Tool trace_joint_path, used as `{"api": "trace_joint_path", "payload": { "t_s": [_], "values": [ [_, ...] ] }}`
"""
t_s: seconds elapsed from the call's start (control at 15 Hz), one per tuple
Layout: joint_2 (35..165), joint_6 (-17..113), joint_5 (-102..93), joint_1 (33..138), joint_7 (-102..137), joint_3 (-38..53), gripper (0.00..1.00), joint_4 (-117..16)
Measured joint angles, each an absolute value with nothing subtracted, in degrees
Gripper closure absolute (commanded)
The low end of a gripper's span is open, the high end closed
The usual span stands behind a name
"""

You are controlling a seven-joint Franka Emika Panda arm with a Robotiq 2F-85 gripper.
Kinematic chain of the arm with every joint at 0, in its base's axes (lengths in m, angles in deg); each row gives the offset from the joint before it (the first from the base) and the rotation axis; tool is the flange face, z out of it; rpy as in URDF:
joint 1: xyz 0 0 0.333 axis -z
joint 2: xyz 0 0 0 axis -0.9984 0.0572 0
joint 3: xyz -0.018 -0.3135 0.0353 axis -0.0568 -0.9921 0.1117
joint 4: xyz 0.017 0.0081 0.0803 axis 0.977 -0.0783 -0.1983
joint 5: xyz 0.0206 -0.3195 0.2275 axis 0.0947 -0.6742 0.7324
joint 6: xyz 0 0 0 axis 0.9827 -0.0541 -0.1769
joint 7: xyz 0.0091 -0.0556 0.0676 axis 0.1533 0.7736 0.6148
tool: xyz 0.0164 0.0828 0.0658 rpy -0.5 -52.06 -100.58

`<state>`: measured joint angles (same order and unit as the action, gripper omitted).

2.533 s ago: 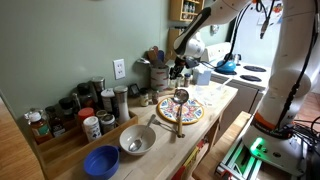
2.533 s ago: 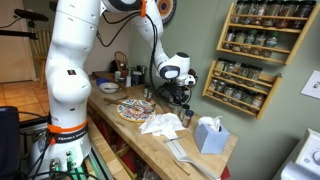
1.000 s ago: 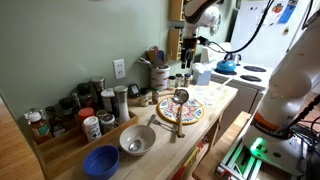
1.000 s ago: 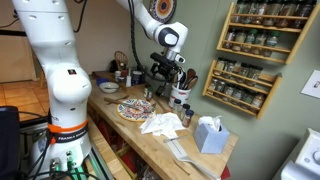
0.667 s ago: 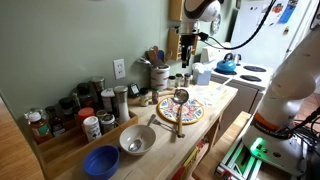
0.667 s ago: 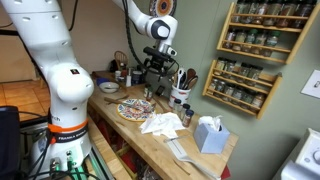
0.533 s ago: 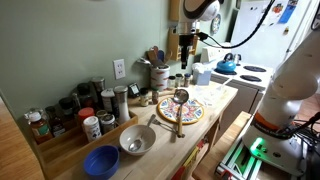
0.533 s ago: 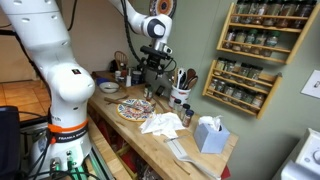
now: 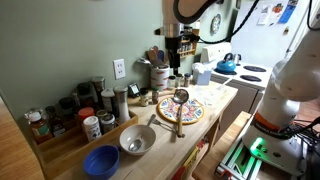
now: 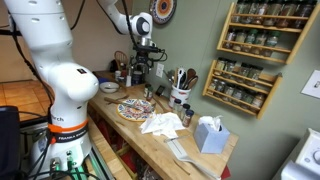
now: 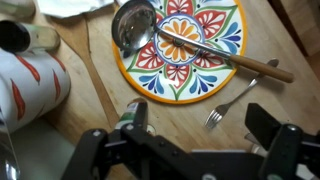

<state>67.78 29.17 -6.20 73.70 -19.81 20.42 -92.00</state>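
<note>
Your gripper [image 11: 198,122] — jaws spread wide, nothing between them; it hangs in the air above the wooden counter [image 11: 95,60], touching nothing, and shows in both exterior views [image 9: 172,60] [image 10: 137,68]. Nearest thing below it: one round patterned plate [image 11: 222,28], flat on the counter just ahead of the fingers [image 11: 135,115] in the wrist view; also seen in an exterior view [image 9: 194,113]. On the plate: one metal ladle [image 11: 135,25], bowl over the plate's rim, wooden handle running across the plate and past its far edge. Beside the plate: one fork [image 11: 228,104], flat on the counter, tines toward the gripper, lying under the ladle's handle end. To the side — one white jar [image 11: 25,88] with red marks. Further along the counter in an exterior view: one white bowl [image 9: 137,141]; one blue bowl [image 9: 101,161].
</note>
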Motion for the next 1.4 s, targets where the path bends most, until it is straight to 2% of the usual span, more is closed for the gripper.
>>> {"api": "trace_joint_path", "payload": {
  "t_s": [0.33, 0.8, 1.4],
  "values": [
    [73.6, 37.5, -9.1, 73.7, -25.8, 19.5, 0.0, -89.9],
    [75.5, 38.2, -8.2, 74.0, -26.6, 19.1, 0.0, -88.8],
    [84.7, 47.2, 3.0, 76.4, -36.9, 17.6, 0.0, -87.7]
  ]
}}
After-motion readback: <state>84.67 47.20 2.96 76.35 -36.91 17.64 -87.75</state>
